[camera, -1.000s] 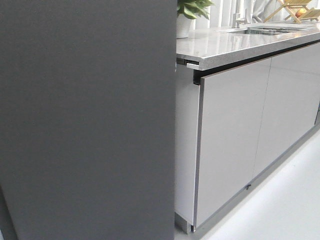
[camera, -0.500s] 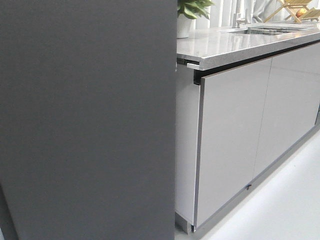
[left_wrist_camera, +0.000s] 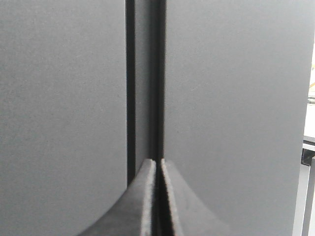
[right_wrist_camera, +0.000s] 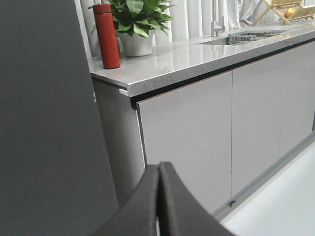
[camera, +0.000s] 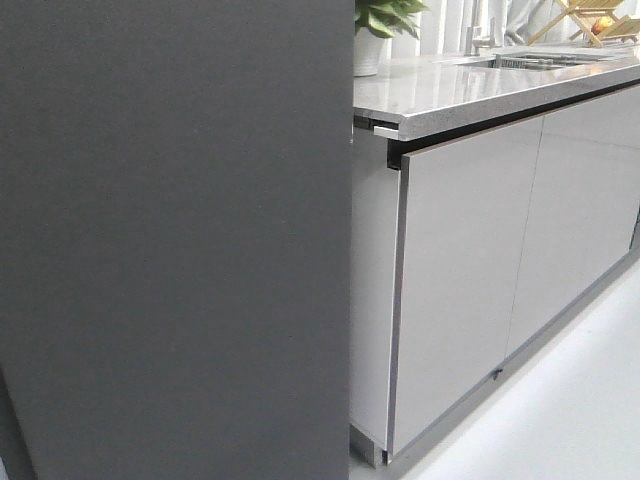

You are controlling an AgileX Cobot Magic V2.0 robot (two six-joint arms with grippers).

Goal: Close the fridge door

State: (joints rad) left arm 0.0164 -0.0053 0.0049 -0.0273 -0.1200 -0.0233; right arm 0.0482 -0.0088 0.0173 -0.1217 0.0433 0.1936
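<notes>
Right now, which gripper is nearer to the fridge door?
Left. The left gripper is shut and points straight at the fridge door, close to its seam. The right gripper, also shut, points toward the cabinet doors beside it.

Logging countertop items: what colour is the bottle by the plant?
Red bottle, clearest in the right wrist view.

Fridge door [camera: 175, 240]: tall, flat, matte dark grey, upright, filling the left half of the front view, right edge just beside the light-grey cabinet side under the countertop (a narrow dark vertical seam between two dark panels in the left wrist view).
</notes>
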